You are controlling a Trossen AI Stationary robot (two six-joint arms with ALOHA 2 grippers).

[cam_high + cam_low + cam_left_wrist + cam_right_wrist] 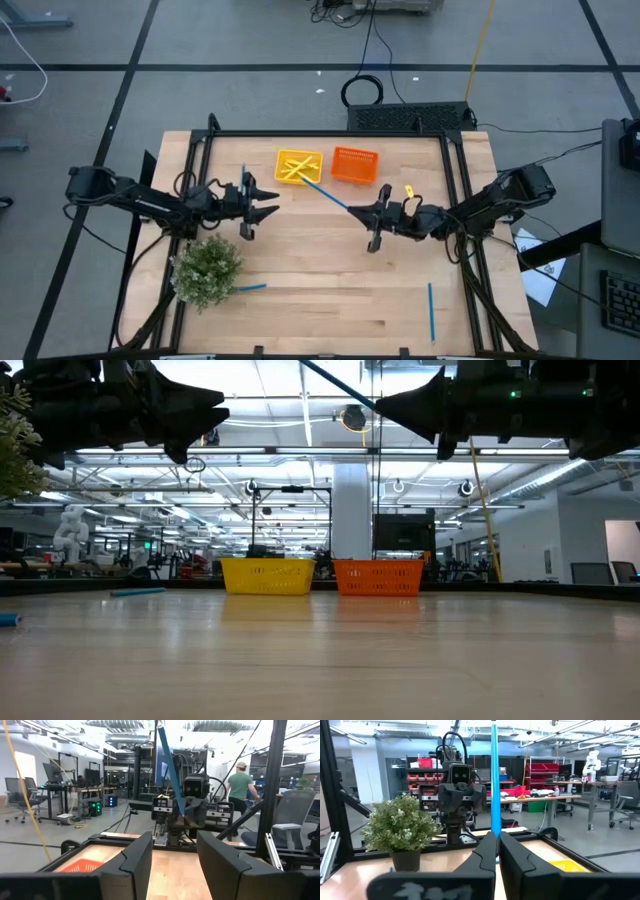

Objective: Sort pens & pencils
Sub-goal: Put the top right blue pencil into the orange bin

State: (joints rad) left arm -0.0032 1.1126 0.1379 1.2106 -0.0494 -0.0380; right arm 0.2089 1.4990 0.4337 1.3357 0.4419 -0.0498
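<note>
Both arms hang well above the wooden table [330, 290], facing each other across its middle. At about three o'clock, the right gripper [352, 210] has its fingers pinched tight on the end of a blue pen [322, 190], which slants from the fingertips toward eleven o'clock, its far end reaching over the edge of the yellow tray [299, 166]. From the right wrist the same pen [495, 780] rises straight out of the closed fingers [485, 852]. At nine o'clock the left gripper [268, 209] holds nothing, its fingers [132, 862] standing moderately apart.

Yellow pencils [292, 168] lie crossed inside the yellow tray at twelve o'clock; the orange tray [355, 165] sits just beside it. Another blue pen [431, 311] lies on the wood near five o'clock, and a short blue one [251, 288] pokes out beside the potted plant [208, 268] at seven o'clock. One small yellow piece [408, 191] shows near the right arm. A person [238, 784] stands in the room beyond.
</note>
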